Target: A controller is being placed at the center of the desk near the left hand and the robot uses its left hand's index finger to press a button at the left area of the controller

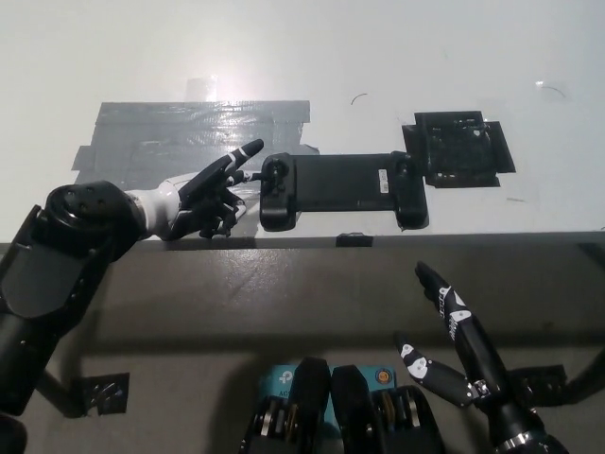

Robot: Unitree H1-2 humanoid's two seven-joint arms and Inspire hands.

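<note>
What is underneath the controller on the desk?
The controller lies flat on the white desk. Its left end sits beside the grey tape patch; whether tape runs beneath it is hidden.
</note>
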